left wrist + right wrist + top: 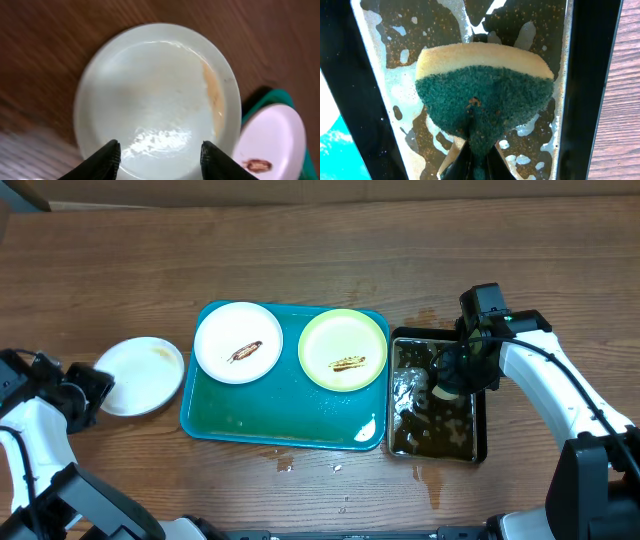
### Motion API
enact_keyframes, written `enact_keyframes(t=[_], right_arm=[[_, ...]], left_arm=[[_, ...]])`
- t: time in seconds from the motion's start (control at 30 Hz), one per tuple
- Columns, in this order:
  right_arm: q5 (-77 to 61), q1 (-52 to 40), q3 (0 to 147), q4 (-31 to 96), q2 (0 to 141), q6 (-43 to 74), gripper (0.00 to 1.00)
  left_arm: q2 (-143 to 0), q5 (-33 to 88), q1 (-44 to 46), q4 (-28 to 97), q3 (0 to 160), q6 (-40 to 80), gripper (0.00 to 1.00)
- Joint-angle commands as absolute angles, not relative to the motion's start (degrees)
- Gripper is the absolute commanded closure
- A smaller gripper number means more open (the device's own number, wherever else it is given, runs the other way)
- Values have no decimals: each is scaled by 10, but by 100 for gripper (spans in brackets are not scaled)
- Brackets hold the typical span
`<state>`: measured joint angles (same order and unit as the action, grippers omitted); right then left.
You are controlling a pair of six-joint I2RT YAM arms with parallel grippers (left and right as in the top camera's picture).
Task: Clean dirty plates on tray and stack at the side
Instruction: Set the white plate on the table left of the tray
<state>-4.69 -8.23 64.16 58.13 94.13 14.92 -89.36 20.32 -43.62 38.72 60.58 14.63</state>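
Observation:
A teal tray (260,420) lies mid-table. On it sit a white plate (238,342) with a brown smear and a lime-green plate (343,349) with a smear. A second white plate (140,375) lies on the wood left of the tray; in the left wrist view (155,95) it shows a faint orange streak. My left gripper (85,395) is open, its fingers (159,157) over that plate's near rim. My right gripper (455,375) is shut on a yellow-and-green sponge (485,85) above the black pan (478,445).
The black pan holds dark foamy liquid (440,30) and stands right of the tray. Small water drops (285,465) lie on the wood in front of the tray and pan. The table's far edge runs along the top.

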Motion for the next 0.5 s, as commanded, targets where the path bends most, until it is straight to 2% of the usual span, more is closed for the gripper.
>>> enact_keyframes(t=[0.0, 0.07, 0.13, 0.17, 0.33, 0.37, 0.47], right_arm=[[-53, -81, 641, 580, 940, 145, 96], [-53, -81, 641, 581, 940, 145, 96], [-53, -81, 641, 583, 940, 145, 96], [-53, -81, 641, 584, 940, 145, 96], [-53, -81, 641, 584, 940, 145, 96], [-53, -81, 641, 584, 940, 145, 96], [-53, -81, 641, 585, 940, 145, 96]], left_arm=[[-869, 257, -387, 420, 622, 133, 42], [-868, 255, -348, 448, 622, 133, 35], [-868, 256, -300, 476, 622, 133, 8], [-868, 255, -274, 487, 622, 133, 0], [-868, 277, -173, 499, 621, 155, 0], [-868, 275, -153, 495, 621, 155, 3], [-870, 226, -112, 493, 619, 210, 22]])
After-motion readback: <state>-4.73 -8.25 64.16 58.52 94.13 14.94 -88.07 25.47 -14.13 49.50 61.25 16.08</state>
